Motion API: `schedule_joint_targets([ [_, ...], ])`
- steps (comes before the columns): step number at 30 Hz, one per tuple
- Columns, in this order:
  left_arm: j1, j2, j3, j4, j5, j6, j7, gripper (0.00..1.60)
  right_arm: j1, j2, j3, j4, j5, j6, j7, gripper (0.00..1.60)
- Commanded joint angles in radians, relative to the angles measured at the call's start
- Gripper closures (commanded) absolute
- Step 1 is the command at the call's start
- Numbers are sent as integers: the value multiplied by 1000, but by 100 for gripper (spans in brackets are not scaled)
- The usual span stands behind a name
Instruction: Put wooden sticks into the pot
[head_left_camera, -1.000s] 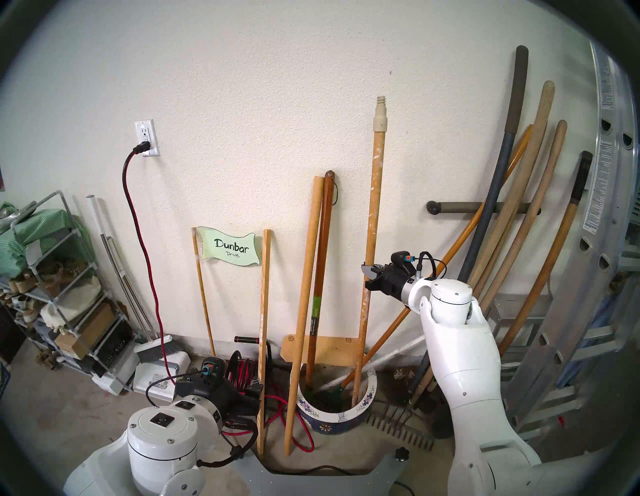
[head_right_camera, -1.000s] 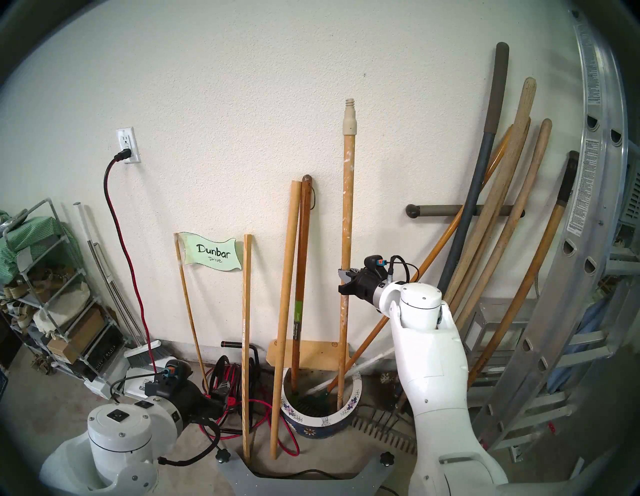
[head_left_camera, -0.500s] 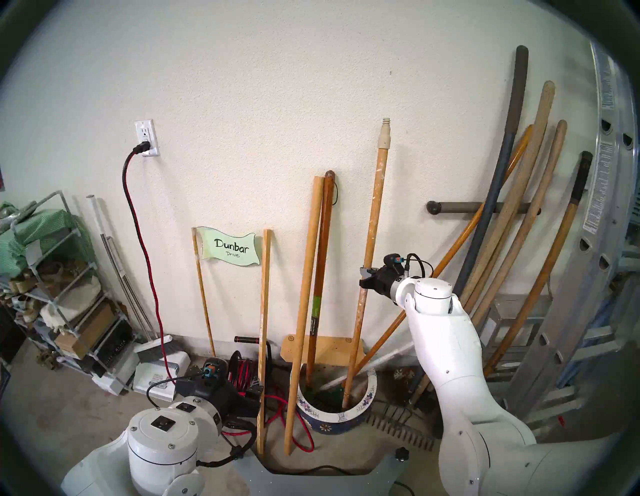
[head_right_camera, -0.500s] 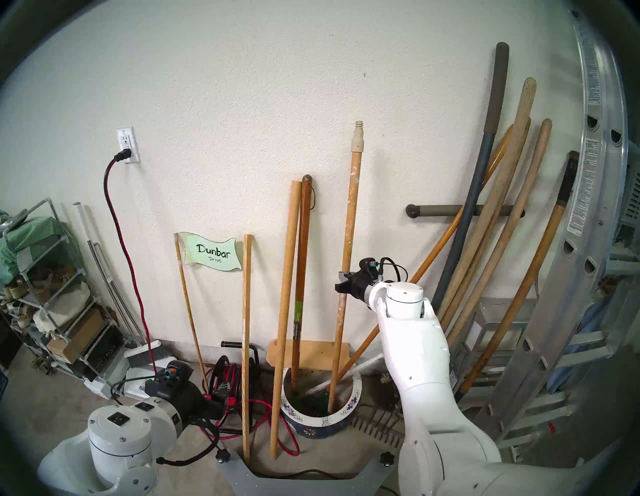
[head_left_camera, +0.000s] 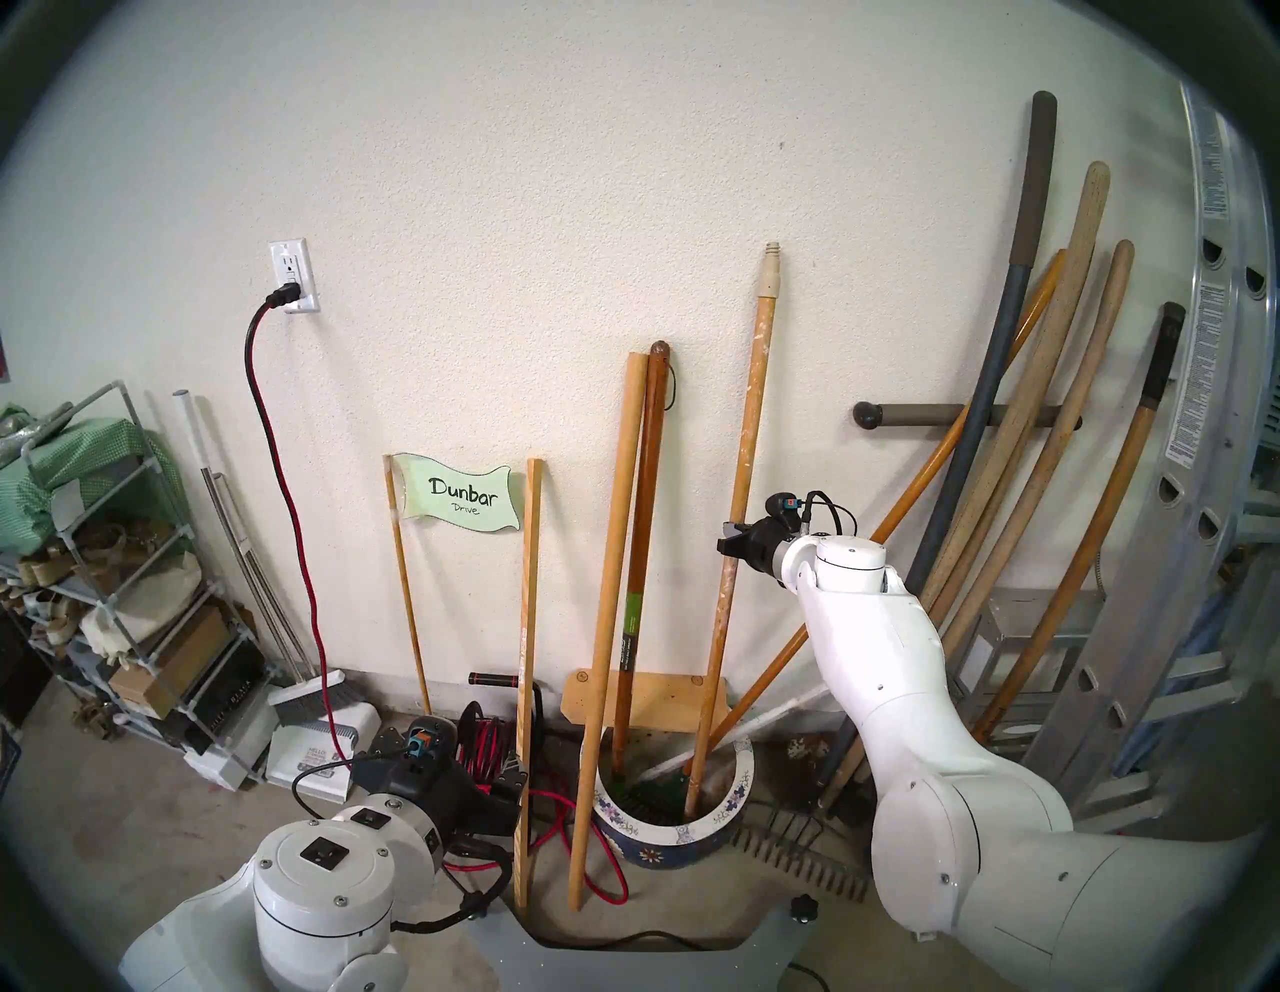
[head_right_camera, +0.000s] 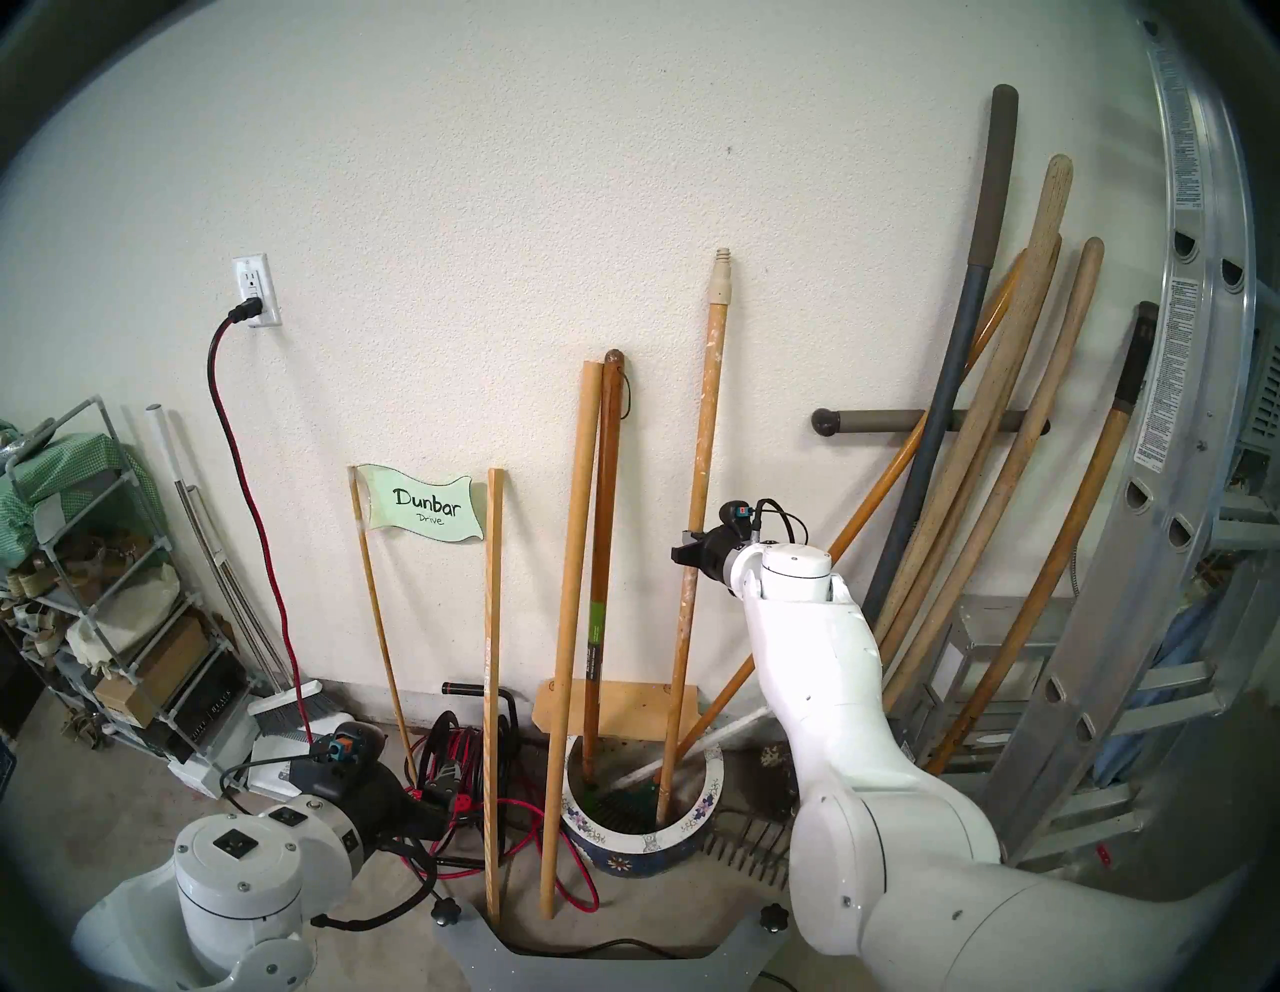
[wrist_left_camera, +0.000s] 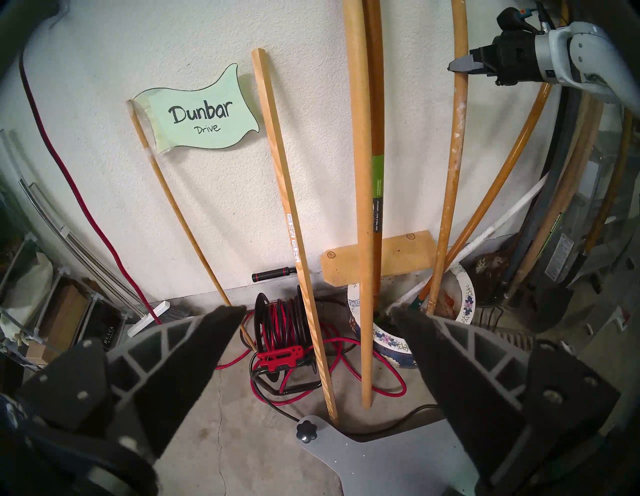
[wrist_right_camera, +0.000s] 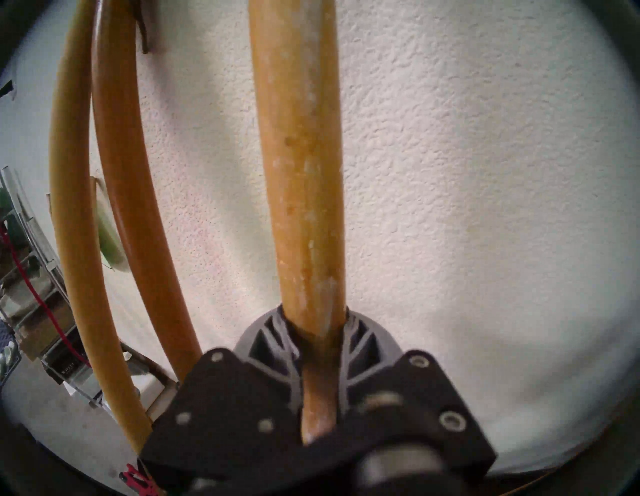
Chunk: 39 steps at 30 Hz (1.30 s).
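Observation:
The paint-flecked wooden stick with the cream threaded tip stands steeply, its foot inside the blue flowered pot and its top near the wall. My right gripper is shut on its middle; the right wrist view shows the fingers clamped around the shaft. The plain flat-ended stick leans on the wall with its foot on the floor just left of the pot. My left gripper hangs open and empty low at the left, facing the sticks.
A dark brown handle with a green label and an orange rake handle sit in the pot. A thin square stick and a cord reel stand left of it. A rake, tool handles and a ladder crowd the right.
My right arm has lowered and reached toward the wall with the paint-flecked stick. The stick's top dropped and tipped right, its foot shifted left inside the pot. The left arm stayed put.

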Motion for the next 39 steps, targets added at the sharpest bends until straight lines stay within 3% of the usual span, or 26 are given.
schedule_joint_targets([
  [1,10,-3,-3,-8,0,-5,3,0,81,-1,-5,122,-8,-51,-19,160],
  [11,10,-8,4,-8,15,-11,10,0,141,13,-1,255,-16,-140,-16,160],
  [16,12,-4,3,-8,16,-15,7,0,129,19,0,237,-18,-151,-4,90],
  [20,13,-1,2,-8,16,-14,4,0,119,22,3,214,-16,-148,6,83],
  [22,13,1,0,-8,15,-13,1,0,110,22,4,193,-17,-143,15,30],
  [23,13,1,0,-8,15,-13,1,0,110,22,4,193,-17,-143,15,30],
  [26,14,-1,-1,-8,17,-12,-1,0,98,21,9,163,-14,-128,27,2],
  [39,15,-4,-6,-8,14,-8,-8,0,-10,29,19,-45,16,-15,165,0],
])
